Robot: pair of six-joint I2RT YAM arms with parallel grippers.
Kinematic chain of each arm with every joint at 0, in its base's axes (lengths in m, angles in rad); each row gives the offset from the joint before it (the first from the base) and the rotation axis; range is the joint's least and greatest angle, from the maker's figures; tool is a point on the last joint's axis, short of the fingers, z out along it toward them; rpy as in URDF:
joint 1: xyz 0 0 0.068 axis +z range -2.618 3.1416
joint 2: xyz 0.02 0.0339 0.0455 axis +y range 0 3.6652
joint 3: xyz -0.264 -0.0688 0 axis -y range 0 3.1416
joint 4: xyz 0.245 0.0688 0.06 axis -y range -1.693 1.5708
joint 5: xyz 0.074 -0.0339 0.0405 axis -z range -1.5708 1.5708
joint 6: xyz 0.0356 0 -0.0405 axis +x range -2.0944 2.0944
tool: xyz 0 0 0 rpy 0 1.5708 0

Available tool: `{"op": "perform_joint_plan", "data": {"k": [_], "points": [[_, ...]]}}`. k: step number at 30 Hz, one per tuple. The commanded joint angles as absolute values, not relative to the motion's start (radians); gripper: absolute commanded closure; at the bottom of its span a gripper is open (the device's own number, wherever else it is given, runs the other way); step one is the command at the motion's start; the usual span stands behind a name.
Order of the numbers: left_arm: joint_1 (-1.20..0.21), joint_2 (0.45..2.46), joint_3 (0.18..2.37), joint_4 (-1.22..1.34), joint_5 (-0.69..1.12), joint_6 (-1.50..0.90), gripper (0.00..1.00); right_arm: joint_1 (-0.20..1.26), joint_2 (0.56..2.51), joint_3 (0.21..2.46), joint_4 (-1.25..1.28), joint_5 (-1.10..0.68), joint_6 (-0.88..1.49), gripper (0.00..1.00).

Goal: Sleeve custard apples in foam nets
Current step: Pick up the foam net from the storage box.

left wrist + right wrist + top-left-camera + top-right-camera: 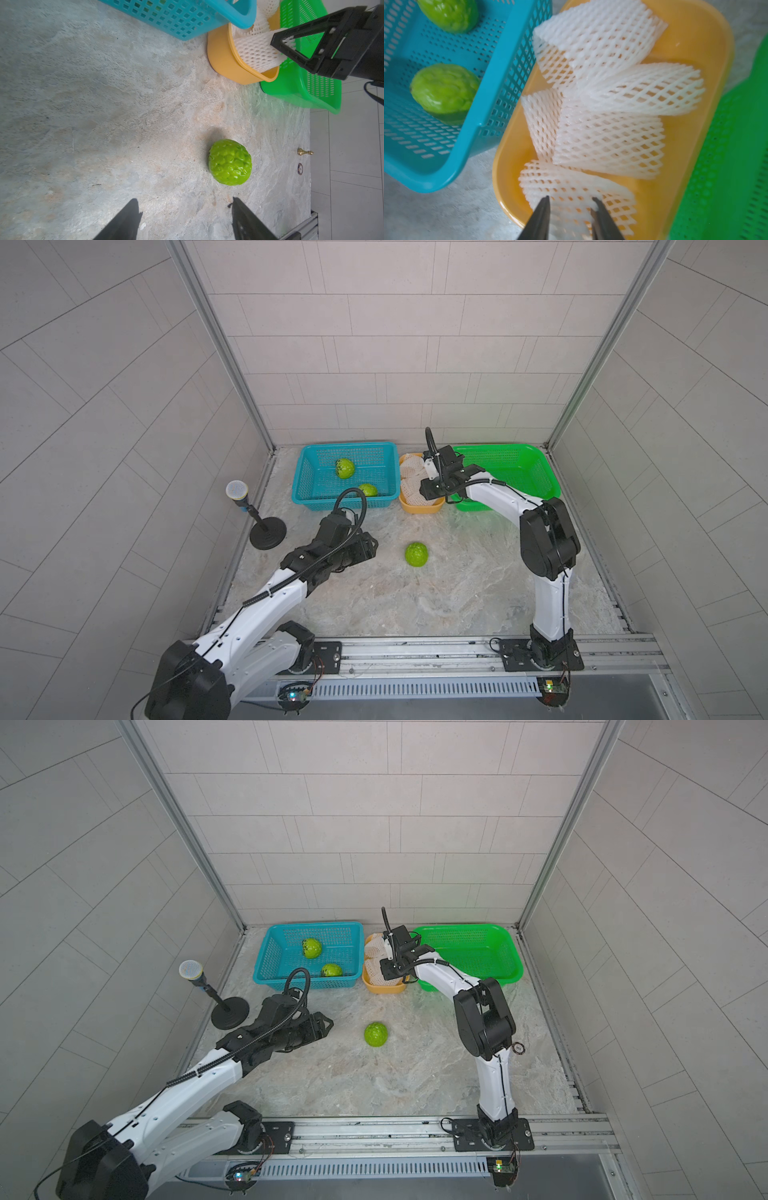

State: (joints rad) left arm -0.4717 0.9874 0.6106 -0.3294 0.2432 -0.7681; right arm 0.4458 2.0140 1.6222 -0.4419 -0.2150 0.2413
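Only one wall of the yellow tub's (419, 510) six-o'clock foam net (414, 499) should be pinched. The right gripper (571, 200) has not closed on it yet. The left gripper (185, 207) is open.

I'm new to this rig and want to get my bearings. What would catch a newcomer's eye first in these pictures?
The lone bright green custard apple stands out first, lying on the bare table between the two arms. At the back, the blue basket holds two more custard apples. Right beside the basket, the right gripper reaches into the yellow tub of white foam nets.
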Motion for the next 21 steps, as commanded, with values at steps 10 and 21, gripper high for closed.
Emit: {"op": "perform_joint_plan", "data": {"k": [10,21], "points": [[-0.466,0.988,0.634,-0.291,0.274,-0.781,0.23,0.446,1.858,1.604,-0.466,-0.233,0.234,1.0],[-0.43,0.988,0.72,-0.246,0.352,-0.811,0.23,0.45,1.611,1.474,-0.417,-0.255,0.284,1.0]]}}
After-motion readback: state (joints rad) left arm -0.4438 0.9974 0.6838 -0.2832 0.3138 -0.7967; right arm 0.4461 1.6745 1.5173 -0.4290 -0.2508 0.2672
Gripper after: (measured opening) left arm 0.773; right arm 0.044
